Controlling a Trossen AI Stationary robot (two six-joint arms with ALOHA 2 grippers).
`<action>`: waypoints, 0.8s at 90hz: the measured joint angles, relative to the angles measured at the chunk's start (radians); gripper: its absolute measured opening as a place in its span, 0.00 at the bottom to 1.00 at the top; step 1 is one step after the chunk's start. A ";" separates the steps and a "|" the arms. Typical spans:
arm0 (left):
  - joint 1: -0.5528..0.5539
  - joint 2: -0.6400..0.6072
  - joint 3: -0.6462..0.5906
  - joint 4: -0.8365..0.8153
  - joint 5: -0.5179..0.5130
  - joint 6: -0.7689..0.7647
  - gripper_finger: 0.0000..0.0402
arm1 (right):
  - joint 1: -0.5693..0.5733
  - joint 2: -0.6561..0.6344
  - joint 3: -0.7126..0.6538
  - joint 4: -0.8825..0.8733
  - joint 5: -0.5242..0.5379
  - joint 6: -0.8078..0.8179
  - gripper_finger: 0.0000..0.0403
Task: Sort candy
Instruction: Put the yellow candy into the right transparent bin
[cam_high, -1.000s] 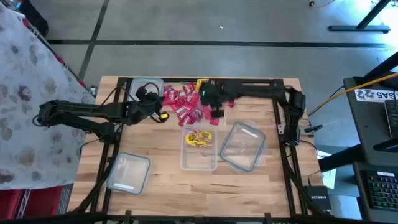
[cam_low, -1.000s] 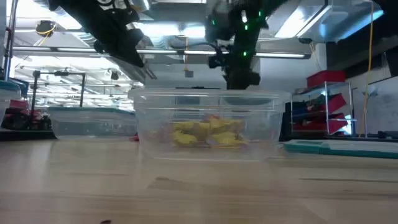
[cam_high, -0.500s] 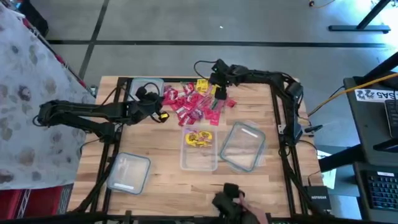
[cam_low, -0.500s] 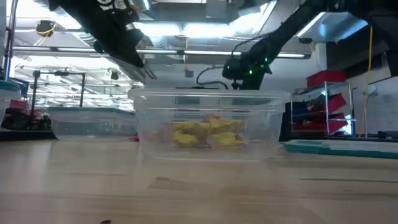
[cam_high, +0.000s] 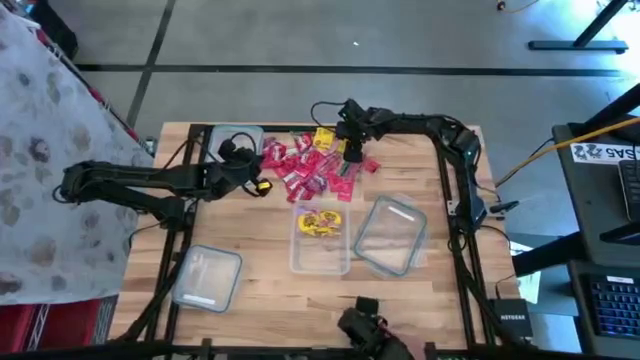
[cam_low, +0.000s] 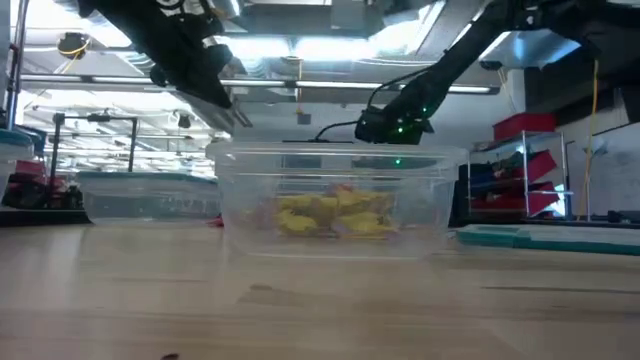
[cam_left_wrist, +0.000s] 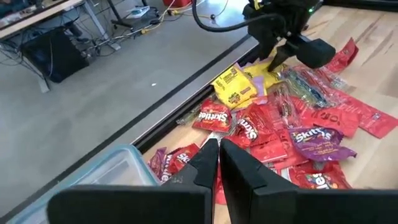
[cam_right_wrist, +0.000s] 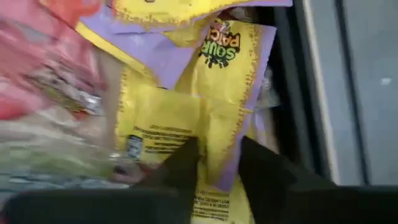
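Observation:
The candy lies in a loose pile at the table's far middle, mostly red packets with yellow ones at its far edge. My right gripper is open low over the far edge of the pile. A yellow packet shows between its fingers. My left gripper is shut at the pile's left side, above the red packets, with nothing seen between its fingers. Several yellow pieces lie in the middle clear tub. My right gripper comes down from above at the yellow packet's purple-edged end, with one finger on each side of it. I cannot tell whether the fingers touch the packet, which lies flat on the pile.
A clear lid lies flat right of the middle tub, a second clear tub stands near the left front, and a third at the far left under my left arm. A dark object shows at the table's near edge.
My right gripper has gone toward the table's far edge, from over the red candy to the yellow packets, and has come down a little. A dark object has appeared at the near edge.

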 joint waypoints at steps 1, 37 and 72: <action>0.000 0.000 0.000 0.000 0.000 0.000 0.00 | 0.000 0.000 0.000 -0.001 -0.006 0.001 0.12; 0.000 0.000 0.000 0.002 0.000 0.010 0.00 | 0.102 -0.213 -0.002 -0.118 0.239 0.078 0.01; -0.002 0.000 0.000 0.002 0.000 0.025 0.00 | 0.259 -0.433 0.000 -0.218 -0.016 0.145 0.00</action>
